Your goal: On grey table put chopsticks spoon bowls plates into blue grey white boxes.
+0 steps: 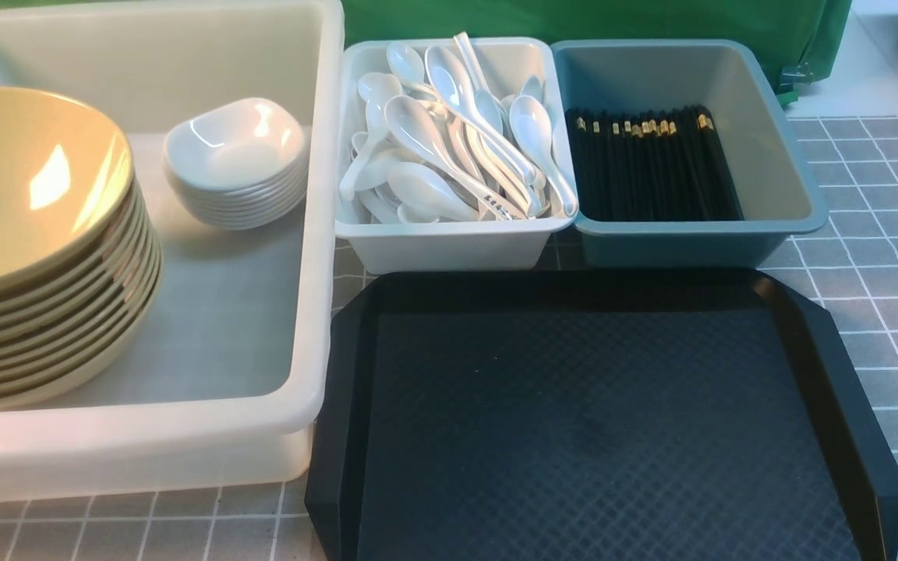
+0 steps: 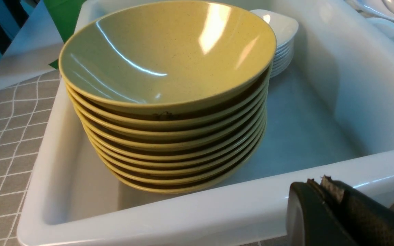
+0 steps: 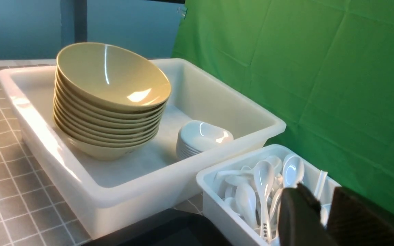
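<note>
Your left gripper (image 2: pixel 323 186) has its jaws pressed together with nothing between them, as seen in the left wrist view. It hangs just outside the near wall of the large white box (image 2: pixel 190 218), apart from it. Inside that box, beyond the wall, stands the stack of yellow-green bowls (image 2: pixel 169 102), upright, its top bowl slightly tilted. Farther in is the stack of small white dishes (image 2: pixel 282 37), near the bowls; whether the two stacks touch, you cannot tell.

Your right gripper (image 3: pixel 323 208) shows a narrow gap between its two dark fingers; nothing is seen in that gap. In the front view only a dark part of this arm appears at the far right edge. Directly past its fingers lies the small white box (image 1: pixel 449 241), heaped with white soup spoons (image 1: pixel 449 148) lying crosswise over one another.

To the right of the spoon box, side by side with it, sits the blue-grey box (image 1: pixel 691 234), holding black chopsticks (image 1: pixel 652 167) with gold tips, laid parallel. Near of both small boxes lies a black tray (image 1: pixel 597 421) on the grey tiled table (image 1: pixel 878 265). The large white box occupies the left of the table, its right wall close beside the spoon box and tray.
</note>
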You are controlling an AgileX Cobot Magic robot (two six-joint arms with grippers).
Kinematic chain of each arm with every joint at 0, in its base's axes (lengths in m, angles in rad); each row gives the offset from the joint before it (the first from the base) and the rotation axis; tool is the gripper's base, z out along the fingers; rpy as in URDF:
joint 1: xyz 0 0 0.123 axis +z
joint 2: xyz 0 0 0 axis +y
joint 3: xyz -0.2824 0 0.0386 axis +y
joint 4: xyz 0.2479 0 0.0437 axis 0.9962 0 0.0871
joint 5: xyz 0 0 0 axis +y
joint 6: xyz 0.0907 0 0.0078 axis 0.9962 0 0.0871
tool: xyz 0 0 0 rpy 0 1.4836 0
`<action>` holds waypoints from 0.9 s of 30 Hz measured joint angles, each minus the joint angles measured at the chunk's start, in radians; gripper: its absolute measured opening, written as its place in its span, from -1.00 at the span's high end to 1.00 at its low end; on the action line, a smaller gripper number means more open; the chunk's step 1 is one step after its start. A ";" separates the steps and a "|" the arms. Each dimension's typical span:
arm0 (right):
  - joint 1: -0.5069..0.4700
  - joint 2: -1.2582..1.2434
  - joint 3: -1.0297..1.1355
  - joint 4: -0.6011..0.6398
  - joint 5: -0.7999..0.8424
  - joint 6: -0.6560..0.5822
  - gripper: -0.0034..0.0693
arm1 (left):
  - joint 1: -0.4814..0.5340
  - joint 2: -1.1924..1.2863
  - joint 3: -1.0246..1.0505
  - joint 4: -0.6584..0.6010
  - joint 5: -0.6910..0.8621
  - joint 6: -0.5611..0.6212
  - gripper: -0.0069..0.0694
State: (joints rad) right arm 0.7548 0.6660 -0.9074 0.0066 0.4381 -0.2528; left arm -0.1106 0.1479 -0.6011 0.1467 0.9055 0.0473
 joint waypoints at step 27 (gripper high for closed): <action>0.000 -0.047 0.072 0.056 0.014 -0.003 0.68 | 0.000 0.000 0.000 0.000 0.000 0.000 0.84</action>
State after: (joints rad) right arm 0.7548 0.6191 -0.8354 0.0621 0.4518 -0.2557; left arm -0.1106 0.1479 -0.6011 0.1467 0.9055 0.0473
